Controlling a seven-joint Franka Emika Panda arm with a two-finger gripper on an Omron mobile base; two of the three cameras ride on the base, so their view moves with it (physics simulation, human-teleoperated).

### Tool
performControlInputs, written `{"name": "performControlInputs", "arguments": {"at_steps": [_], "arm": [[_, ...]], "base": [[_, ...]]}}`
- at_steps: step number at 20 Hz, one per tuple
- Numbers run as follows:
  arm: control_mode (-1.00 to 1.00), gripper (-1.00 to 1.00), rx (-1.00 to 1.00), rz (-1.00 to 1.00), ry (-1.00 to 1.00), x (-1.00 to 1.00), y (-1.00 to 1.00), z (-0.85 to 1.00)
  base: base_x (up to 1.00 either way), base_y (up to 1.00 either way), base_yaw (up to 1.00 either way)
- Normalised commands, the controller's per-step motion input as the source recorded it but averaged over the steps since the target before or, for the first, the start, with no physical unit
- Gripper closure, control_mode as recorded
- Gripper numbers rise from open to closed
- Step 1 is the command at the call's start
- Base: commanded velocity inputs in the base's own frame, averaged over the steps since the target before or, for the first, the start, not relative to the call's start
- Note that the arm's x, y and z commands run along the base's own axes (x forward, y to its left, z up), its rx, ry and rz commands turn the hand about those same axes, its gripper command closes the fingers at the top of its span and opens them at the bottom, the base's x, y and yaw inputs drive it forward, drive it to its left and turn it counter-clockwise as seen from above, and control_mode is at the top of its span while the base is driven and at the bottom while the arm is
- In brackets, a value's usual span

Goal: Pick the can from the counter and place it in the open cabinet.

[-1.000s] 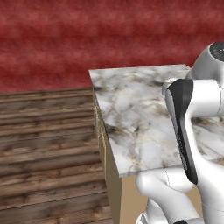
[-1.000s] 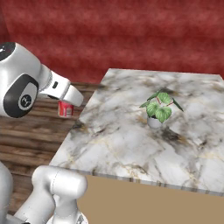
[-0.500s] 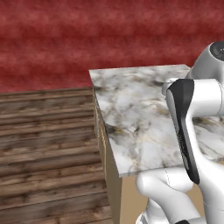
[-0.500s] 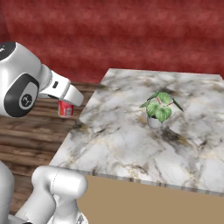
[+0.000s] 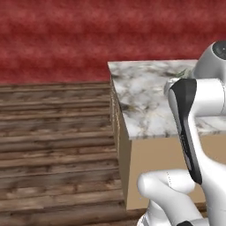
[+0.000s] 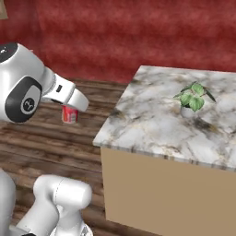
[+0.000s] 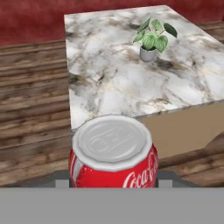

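The red can (image 7: 113,151) with its silvery top sits close in the hand view, clamped between the fingers of my gripper (image 6: 70,109). In the right base view the can (image 6: 69,116) hangs in the air over the wooden floor, left of the marble counter (image 6: 152,120) and clear of it. The counter (image 5: 145,101) lies to the right in the left base view, partly behind my arm. In the hand view the counter (image 7: 109,74) lies beyond the can. The open cabinet is out of view.
A small potted green plant (image 6: 192,97) stands on the counter's far right part, and in the hand view the plant (image 7: 151,40) stands well short of the far edge. Brown plank floor (image 5: 53,145) spreads to the left. A dark red wall (image 6: 129,32) closes the back.
The whole picture has shifted: the base has moved, and the counter now sits further right with more of its tan base showing. The can stays in the gripper's hold.
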Motion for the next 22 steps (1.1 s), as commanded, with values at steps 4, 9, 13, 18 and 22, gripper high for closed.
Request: {"name": "performControlInputs", "arguments": {"at_steps": [4, 9, 13, 18, 22], "arm": [[1.0, 1.0, 0.0, 0.0, 0.0, 0.0, 0.0, 0.0], [1.0, 1.0, 0.0, 0.0, 0.0, 0.0, 0.0, 0.0], [1.0, 1.0, 0.0, 0.0, 0.0, 0.0, 0.0, 0.0], [1.0, 1.0, 0.0, 0.0, 0.0, 0.0, 0.0, 0.0], [1.0, 1.0, 0.0, 0.0, 0.0, 0.0, 0.0, 0.0]], "base": [[-0.34, 0.28, 0.36], [0.02, 0.0, 0.47], [0.22, 0.0, 0.66], [0.15, 0.0, 0.83], [0.0, 0.0, 0.85]]}}
